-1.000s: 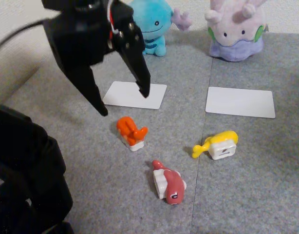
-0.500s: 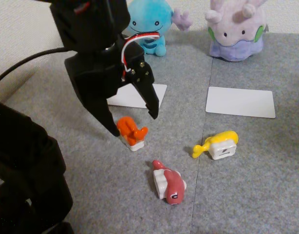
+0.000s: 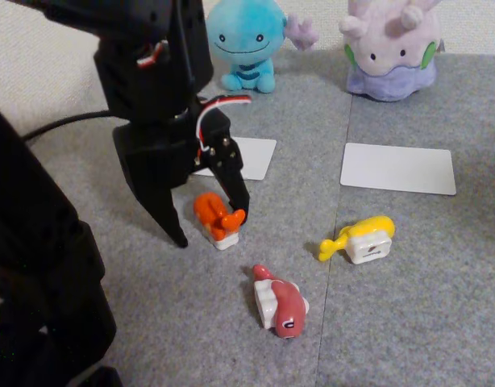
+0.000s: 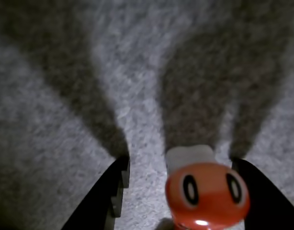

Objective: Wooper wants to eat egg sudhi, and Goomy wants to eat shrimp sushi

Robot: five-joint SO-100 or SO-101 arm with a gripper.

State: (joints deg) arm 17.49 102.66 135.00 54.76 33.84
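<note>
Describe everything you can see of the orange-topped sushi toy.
The shrimp sushi is a small, glossy, plastic-looking toy: a bright orange top with a forked tail over a white rice block. The wrist view shows two black oval eyes on its orange end. It rests on the grey mat, in front of the left white card. The open end effector straddles it, one finger close at its right, the other farther left.

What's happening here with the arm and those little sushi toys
The black gripper is down at the grey mat, open, with its fingers either side of the shrimp sushi, not closed on it. The egg sushi and a dark-red-topped sushi lie untouched nearby. Wooper and Goomy sit at the back, each behind a bare white card.
</note>
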